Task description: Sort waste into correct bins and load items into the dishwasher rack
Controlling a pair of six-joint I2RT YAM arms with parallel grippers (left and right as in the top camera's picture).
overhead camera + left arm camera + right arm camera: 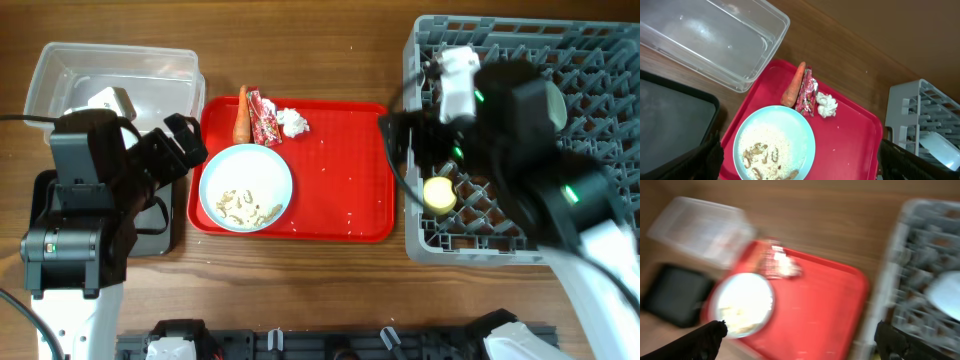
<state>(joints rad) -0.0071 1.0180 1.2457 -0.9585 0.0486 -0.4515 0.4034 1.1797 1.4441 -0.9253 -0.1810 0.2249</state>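
The grey dishwasher rack (480, 255) was seen at the table's right, with the yellow cup (439, 193) lodged near its left edge. The red tray (340, 200) lay beside it, and the clear tub (60, 70) and black tray (160, 235) were further left. On the red tray, food scraps (243, 205) were held in the light blue bowl (250, 160). The carrot (241, 115), wrapper (266, 118) and tissue (293, 122) were lined up behind it. The left gripper (800, 150) and right gripper (800, 335) were spread wide, with nothing held.

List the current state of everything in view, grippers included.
Clear tub: looks empty.
Black tray: visible part empty.
Light blue bowl: on red tray, holding food scraps.
Carrot: on red tray.
Wrapper: on red tray.
Tissue: on red tray.
Yellow cup: in dishwasher rack.
Left gripper: open, empty.
Right gripper: open, empty.
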